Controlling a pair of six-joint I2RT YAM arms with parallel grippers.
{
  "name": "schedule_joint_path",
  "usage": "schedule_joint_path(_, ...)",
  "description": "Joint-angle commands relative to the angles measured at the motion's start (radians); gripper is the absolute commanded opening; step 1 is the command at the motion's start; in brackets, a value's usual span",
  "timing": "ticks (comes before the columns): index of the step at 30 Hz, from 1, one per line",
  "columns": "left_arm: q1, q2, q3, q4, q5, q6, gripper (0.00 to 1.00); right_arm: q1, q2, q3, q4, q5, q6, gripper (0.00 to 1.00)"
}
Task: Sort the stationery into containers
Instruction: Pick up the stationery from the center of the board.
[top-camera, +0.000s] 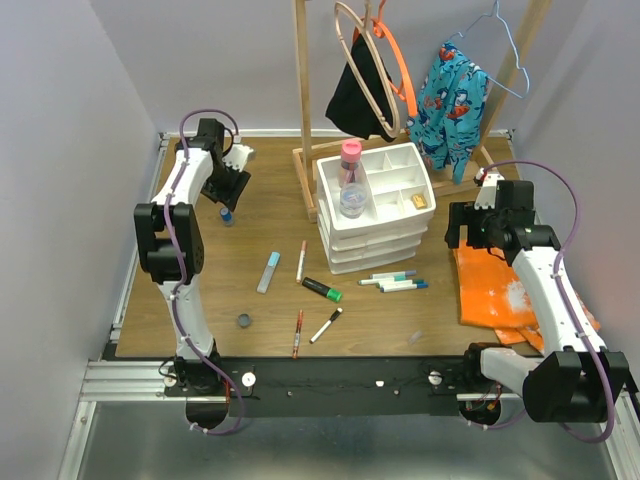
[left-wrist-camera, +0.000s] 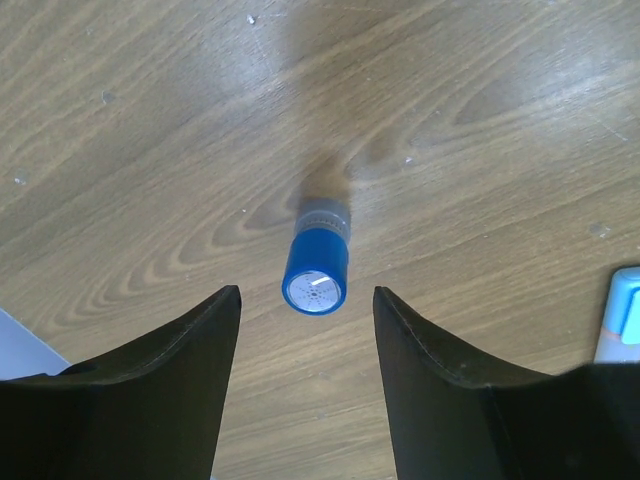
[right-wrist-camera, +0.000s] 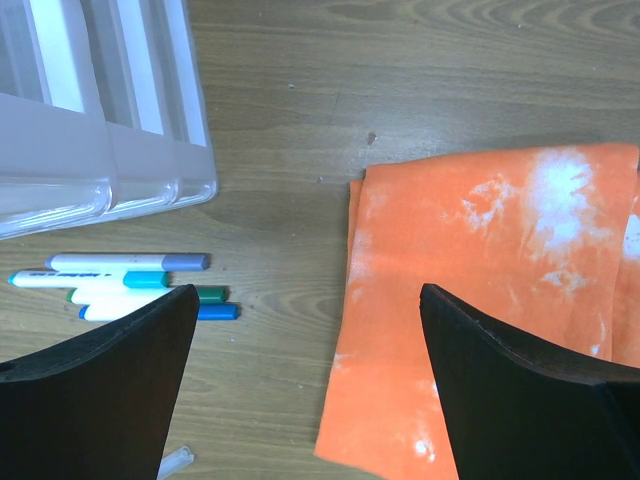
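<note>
top, left-wrist and right-wrist views of a wooden table (top-camera: 200, 300) with stationery laid out for sorting. the left gripper (top-camera: 234, 188) hangs at the far left with its jaws part open and holding nothing; in the left-wrist view the small blue-capped bottle (left-wrist-camera: 316, 270) stands upright on the wood, cap toward the camera, between the two dark fingers (left-wrist-camera: 190, 380) but touching neither. the right gripper (top-camera: 466, 226) is spread and likewise empty, over bare wood between a cluster of white-barrelled markers (right-wrist-camera: 130, 288) on the left and the orange cloth (right-wrist-camera: 490, 300) on the right. the white organiser (top-camera: 372, 246), three stacked drawers under a divided tray, sits right of centre toward the far side; a pink-capped bottle (top-camera: 350, 172) occupies its left compartment, though whether it stands or lies cannot be told, and a small yellow item (top-camera: 420, 201) lies in a right compartment. on the table left of and nearer than the organiser are a light-blue bar (top-camera: 268, 272), a white pen (top-camera: 301, 260) just beside it, a green-capped black marker (top-camera: 322, 290), a red pen (top-camera: 297, 333), a black-and-white pen (top-camera: 326, 325) and a small dark round piece (top-camera: 244, 320), all apart from one another. the marker cluster lies just near of the drawers' right corner. a wooden rack (top-camera: 303, 100) with hangers and clothes stands behind the organiser.
</note>
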Motion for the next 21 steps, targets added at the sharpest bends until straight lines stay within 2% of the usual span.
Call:
schedule_joint_path(1,0.036,0.032,0.025,0.008,0.001,-0.012,0.63,-0.013,0.013,-0.009,0.003,-0.011,0.003,0.99)
schedule_joint_path(11,0.053,0.077,0.054,-0.006,0.038,-0.012,0.6,-0.015,0.031,-0.001,0.008,-0.008,0.0,0.99)
schedule_joint_path(21,0.058,0.105,0.074,-0.031,0.07,-0.015,0.52,-0.018,0.056,0.014,0.009,-0.005,0.0,0.99)
